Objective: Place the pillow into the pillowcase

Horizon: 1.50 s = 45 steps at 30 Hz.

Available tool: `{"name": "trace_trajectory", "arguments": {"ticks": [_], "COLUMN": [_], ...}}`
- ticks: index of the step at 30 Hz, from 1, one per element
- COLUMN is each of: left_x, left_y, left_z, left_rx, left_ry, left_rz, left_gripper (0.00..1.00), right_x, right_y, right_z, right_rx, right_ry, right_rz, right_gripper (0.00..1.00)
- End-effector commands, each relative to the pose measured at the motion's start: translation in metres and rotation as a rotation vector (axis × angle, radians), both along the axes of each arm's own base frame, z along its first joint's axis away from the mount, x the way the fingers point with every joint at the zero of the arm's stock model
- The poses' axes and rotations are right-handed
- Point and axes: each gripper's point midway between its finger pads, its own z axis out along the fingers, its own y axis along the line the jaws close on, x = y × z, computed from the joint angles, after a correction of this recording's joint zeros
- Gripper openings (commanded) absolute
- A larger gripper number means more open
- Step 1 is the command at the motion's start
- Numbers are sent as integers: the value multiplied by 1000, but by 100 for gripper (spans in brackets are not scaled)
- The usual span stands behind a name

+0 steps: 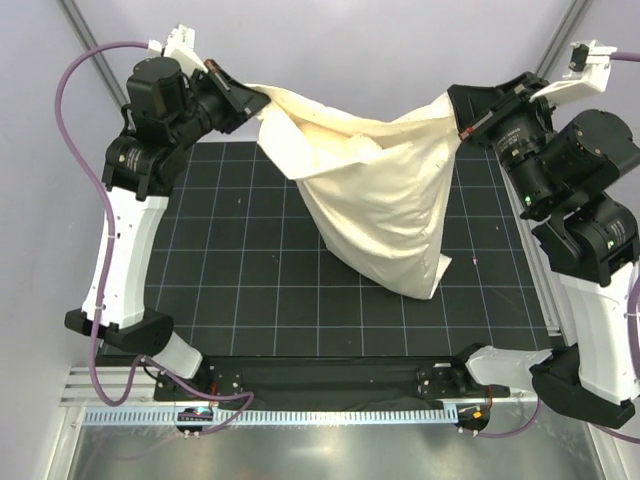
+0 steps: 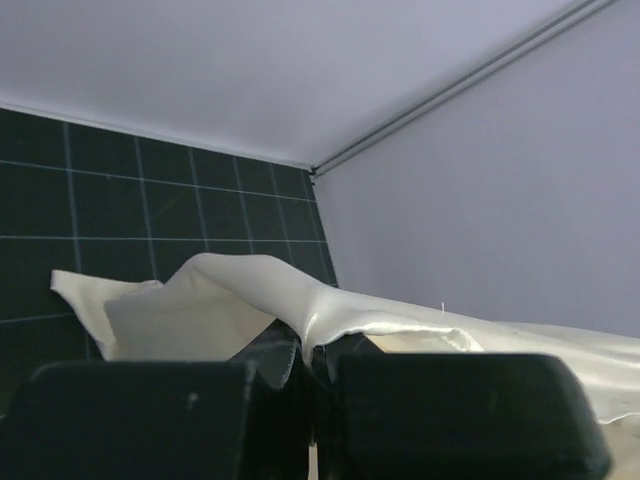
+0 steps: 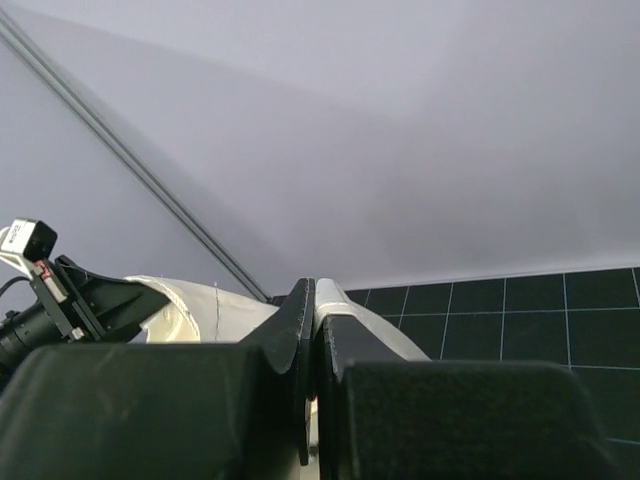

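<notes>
Above the black gridded tabletop, the pillowcase hangs as a bulging sack, its lowest corner sagging toward the right of centre. A yellower cream mass, apparently the pillow, shows in the open mouth. Toward the far edge, the left end effector is clamped on the mouth's left corner and the right end effector on its right corner, the opening stretched between them.
</notes>
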Motion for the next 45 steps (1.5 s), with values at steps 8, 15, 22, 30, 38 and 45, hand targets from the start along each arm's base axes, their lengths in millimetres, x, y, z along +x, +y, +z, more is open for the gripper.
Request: {"name": "trace_trajectory", "arguments": {"ticks": [8,15,22,30,38,45], "left_x": [-75,-145,-195,-132,-57,-39], "left_y": [7,39,88,54,-19,-113], "left_z": [199,261,291,247,212,184], "left_rx": [-523,-642,-555,-595,-570,-602], "left_ry": [-522,-811,-973,-763,-638,-556], "left_rz": [-327,-318,-34,-155,-240,-327], "left_gripper": [0,0,0,0,0,1], "right_x": [-35,-113,-140,-104,-80,-110], "right_y": [-38,-84,-90,-72,-89,-114], "right_z": [113,178,181,139,140,175], "right_rx": [113,250,288,205,106,79], "right_ry": [-384,-671,-700,-598,-542,-635], "right_rz": [-98,-133,-70,-87,-266,-343], "right_gripper": [4,4,4,4,4,4]}}
